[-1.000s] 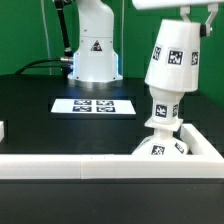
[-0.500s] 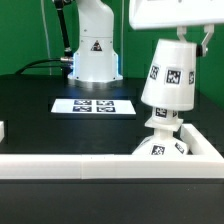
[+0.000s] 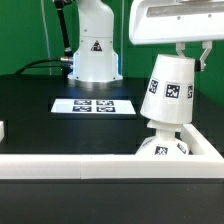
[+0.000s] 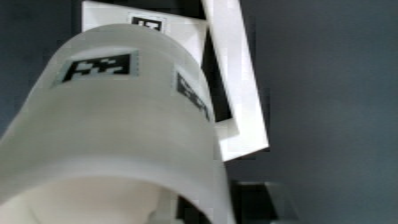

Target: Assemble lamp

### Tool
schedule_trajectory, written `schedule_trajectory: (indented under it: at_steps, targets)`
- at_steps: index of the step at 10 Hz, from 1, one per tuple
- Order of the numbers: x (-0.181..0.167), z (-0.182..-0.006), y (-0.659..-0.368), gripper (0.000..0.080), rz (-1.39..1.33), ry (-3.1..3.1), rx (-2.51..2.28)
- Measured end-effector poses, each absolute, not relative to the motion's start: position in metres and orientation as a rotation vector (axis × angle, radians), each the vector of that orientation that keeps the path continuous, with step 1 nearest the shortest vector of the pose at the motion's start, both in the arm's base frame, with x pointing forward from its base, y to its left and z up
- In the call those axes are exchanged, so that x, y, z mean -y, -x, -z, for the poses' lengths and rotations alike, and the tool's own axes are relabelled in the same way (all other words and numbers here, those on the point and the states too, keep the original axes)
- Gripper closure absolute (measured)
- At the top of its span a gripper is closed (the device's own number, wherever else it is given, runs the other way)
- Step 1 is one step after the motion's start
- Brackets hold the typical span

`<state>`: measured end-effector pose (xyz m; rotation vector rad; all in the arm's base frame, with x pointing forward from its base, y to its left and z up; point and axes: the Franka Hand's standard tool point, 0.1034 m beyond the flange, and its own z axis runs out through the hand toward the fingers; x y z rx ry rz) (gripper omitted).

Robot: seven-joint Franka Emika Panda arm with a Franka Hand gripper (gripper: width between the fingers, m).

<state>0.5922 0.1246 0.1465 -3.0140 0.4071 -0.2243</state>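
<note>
Gripper (image 3: 186,48) clamped on shade (image 3: 166,89), over bulb (image 3: 160,128).

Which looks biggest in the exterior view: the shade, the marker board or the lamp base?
1. Shade, clearly biggest, though it is nearer the camera.
2. Marker board and base: unsure, since the board lies flat farther back and a white wall hides part of the base.

The shade (image 3: 168,90) has come lower over the bulb (image 3: 163,148), so the stem part seen before under its rim is now covered. The hand (image 3: 188,50) has also descended with it, near the table's right front corner.
</note>
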Motion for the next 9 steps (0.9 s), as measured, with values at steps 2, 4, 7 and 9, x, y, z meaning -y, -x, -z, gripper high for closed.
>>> schedule_trajectory:
  at_steps: [2,4,7,9]
  targets:
    - [-0.123,-0.147,-0.592,0.0755,0.260,3.008,-0.397]
    - [-0.119,-0.149,-0.592,0.0566,0.245,3.013,-0.391]
    - [-0.115,-0.162,-0.586,0.0161,0.133,3.025,-0.430]
    - [-0.119,-0.175,-0.575,0.0112,0.057,3.029,-0.542]
